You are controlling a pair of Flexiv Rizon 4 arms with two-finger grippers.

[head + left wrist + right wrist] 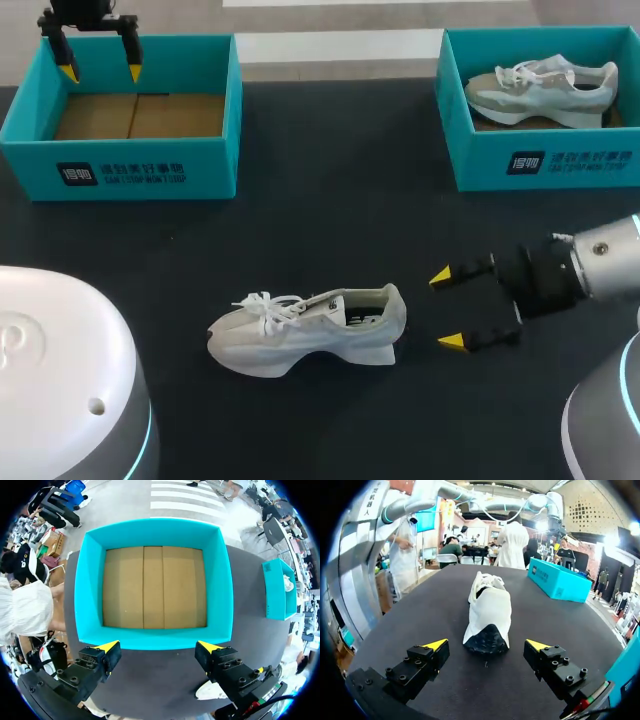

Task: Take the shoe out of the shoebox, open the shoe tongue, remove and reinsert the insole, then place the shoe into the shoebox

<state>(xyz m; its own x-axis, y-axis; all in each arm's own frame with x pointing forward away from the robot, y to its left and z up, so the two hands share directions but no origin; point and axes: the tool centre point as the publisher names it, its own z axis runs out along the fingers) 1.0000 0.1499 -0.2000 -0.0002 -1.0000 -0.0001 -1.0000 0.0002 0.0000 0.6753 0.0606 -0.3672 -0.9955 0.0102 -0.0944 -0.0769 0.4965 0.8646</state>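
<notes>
The shoe [305, 330] lies on the dark table [330, 220], out in the open on the near half and well apart from both boxes. It is white, with the toe to my left, the heel to my right, and the laces loose over the front. The tongue area is open enough that the inside of the shoe shows.

The right arm comes in low from the right side and lies almost level with the table. Its right claw [446, 310] points sideways, straight at the heel of the shoe. The two yellow-tipped fingers stand wide apart with nothing between them. The heel is just ahead of them and does not touch them. In the right wrist view the shoe runs away from the claw, heel first, in line with the gap between the fingers.

Farther away, at the far left of the table, stands a teal shoebox [130, 170] with its brown cardboard floor in view. The left arm is above it, and the left claw [101, 72] hangs there pointing down. Its fingers are spread and hold nothing. In the left wrist view the tips appear over one long wall of this box.

At the far right stands the other shoebox [545, 160], with a second shoe [540, 92] lying inside it.
</notes>
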